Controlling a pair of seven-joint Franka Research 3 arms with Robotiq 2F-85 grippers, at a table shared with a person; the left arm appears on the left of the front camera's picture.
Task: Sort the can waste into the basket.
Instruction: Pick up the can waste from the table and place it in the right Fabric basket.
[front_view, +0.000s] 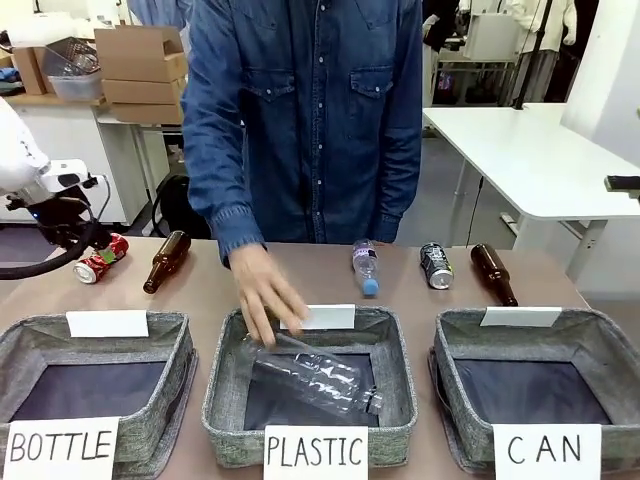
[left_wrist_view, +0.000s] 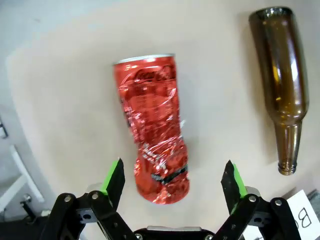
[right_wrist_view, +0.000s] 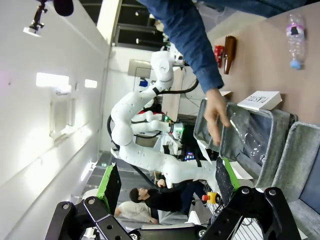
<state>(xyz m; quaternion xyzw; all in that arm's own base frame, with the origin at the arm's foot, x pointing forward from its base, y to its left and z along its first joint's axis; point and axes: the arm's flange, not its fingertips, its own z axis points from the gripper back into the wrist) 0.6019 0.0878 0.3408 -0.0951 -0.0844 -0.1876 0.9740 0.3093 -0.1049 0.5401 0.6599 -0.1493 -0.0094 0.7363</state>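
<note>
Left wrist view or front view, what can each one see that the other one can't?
Left wrist view: the red can's crumpled side and white lettering, green pads of the open jaws either side of its near end.
Front view: the PLASTIC basket and CAN basket, a person's hand at the PLASTIC basket's rim, a clear plastic bottle inside it, a black can, a small water bottle, a second brown bottle.
Both: the red can lying on the table beside a brown glass bottle.
</note>
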